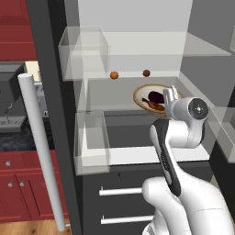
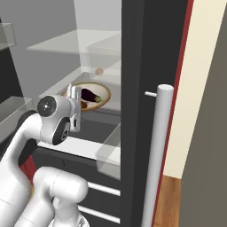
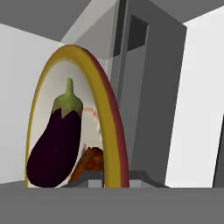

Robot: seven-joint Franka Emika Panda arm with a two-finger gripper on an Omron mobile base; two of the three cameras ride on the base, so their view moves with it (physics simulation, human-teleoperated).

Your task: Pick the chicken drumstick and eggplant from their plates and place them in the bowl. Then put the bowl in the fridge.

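The bowl [image 1: 137, 94], tan-rimmed and cream inside, is inside the open fridge [image 1: 114, 46] at the level of its middle shelf. It holds the dark purple eggplant [image 1: 157, 96] and the brown chicken drumstick [image 1: 155, 106]. My gripper [image 1: 169, 94] is at the bowl's near right rim and is shut on it. In the hand view the rim [image 3: 103, 96] arcs down between my fingertips, with the eggplant [image 3: 54, 140] and drumstick [image 3: 89, 162] left of it. From the right, the bowl [image 2: 105, 91] lies just beyond the gripper [image 2: 74, 95]. The plates are out of view.
Two small round brown items [image 1: 114, 75] [image 1: 146, 73] lie at the back of the same shelf. Clear door bins [image 1: 87, 50] [image 1: 92, 142] hang on the left door with its silver bar handle [image 1: 41, 151]. The right door [image 2: 137, 88] stands close beside the arm. Drawers [image 1: 124, 190] sit below.
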